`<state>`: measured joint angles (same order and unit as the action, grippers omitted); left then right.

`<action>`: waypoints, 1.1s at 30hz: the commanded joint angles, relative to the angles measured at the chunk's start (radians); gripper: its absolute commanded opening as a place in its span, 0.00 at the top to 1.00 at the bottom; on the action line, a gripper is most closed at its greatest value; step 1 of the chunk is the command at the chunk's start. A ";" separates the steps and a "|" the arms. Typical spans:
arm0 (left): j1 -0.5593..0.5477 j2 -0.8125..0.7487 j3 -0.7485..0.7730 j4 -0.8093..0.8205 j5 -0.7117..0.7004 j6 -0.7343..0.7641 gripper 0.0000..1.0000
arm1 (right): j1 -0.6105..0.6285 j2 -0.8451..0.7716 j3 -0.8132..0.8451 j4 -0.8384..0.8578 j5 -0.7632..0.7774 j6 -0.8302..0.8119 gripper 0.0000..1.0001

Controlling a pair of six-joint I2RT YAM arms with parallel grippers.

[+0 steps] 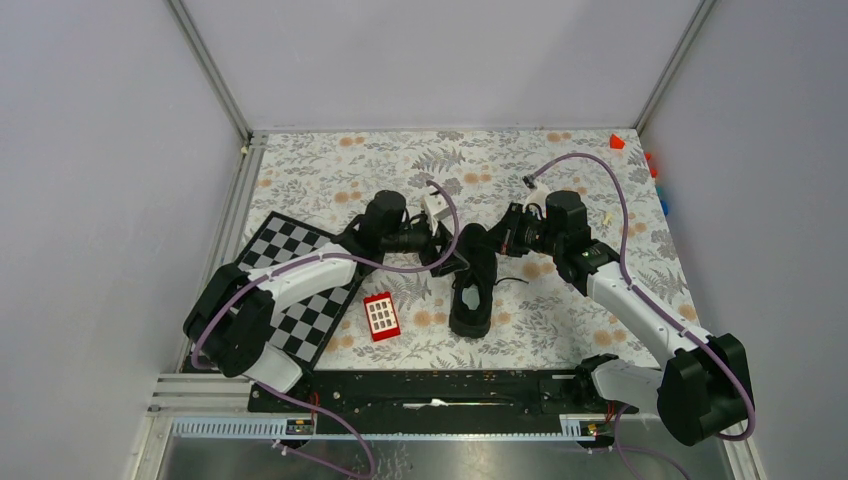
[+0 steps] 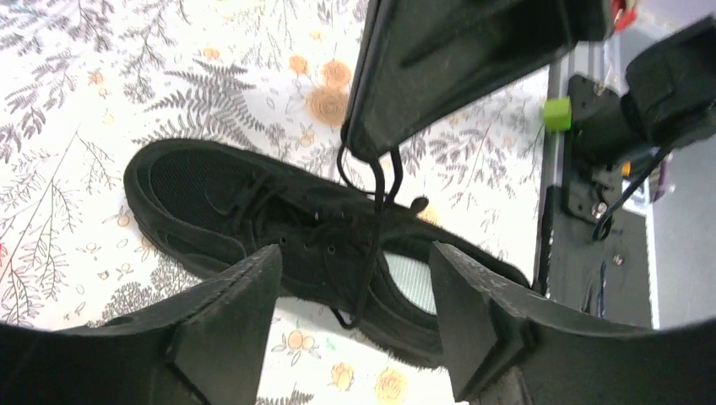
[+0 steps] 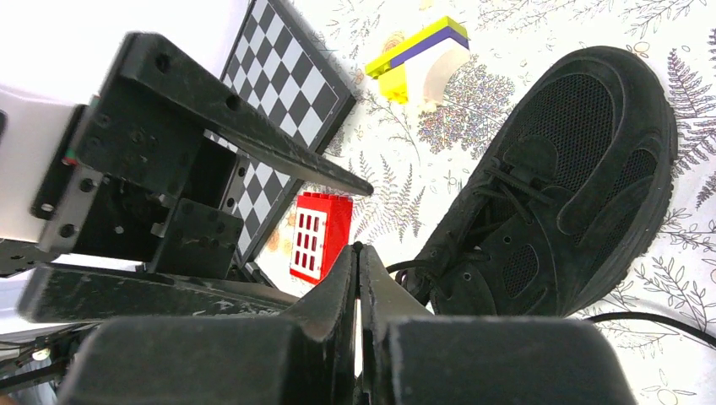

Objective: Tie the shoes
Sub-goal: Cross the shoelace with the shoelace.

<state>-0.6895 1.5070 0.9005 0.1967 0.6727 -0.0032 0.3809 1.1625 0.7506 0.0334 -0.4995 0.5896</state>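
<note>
One black sneaker (image 1: 472, 290) lay mid-desk (image 1: 560, 320) between the two tools. The left tool (image 2: 350, 253) stood spread above it. The right tool (image 3: 359, 249) was pressed together, pinching one lace (image 2: 376, 181). One red block (image 1: 381, 316) sat beside one checkerboard (image 1: 300, 290).

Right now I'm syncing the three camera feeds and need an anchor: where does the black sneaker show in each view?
Top external: black sneaker at centre.
Left wrist: black sneaker across the middle, toe left.
Right wrist: black sneaker at right, toe upper right.
Shared landmark: floral tablecloth under it in every view.
</note>
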 commanded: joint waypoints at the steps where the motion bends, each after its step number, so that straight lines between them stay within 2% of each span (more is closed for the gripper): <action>1: -0.002 -0.005 -0.014 0.226 -0.053 -0.128 0.27 | -0.002 -0.002 0.032 0.046 -0.028 0.010 1.00; 6: -0.011 0.008 -0.034 0.375 -0.063 -0.215 0.26 | -0.002 0.005 0.033 0.052 -0.029 0.013 1.00; 11: -0.026 0.048 -0.023 0.410 -0.031 -0.239 0.29 | -0.002 0.011 0.040 0.057 -0.030 0.017 1.00; 23: -0.035 0.095 -0.019 0.461 0.010 -0.288 0.47 | -0.002 0.014 0.041 0.060 -0.025 0.022 1.00; 33: -0.040 0.126 -0.012 0.493 0.047 -0.321 0.49 | -0.002 0.018 0.040 0.062 -0.025 0.023 1.00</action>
<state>-0.7242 1.6268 0.8726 0.6094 0.6804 -0.3122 0.3805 1.1790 0.7506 0.0582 -0.5159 0.6083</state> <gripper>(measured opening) 0.512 0.020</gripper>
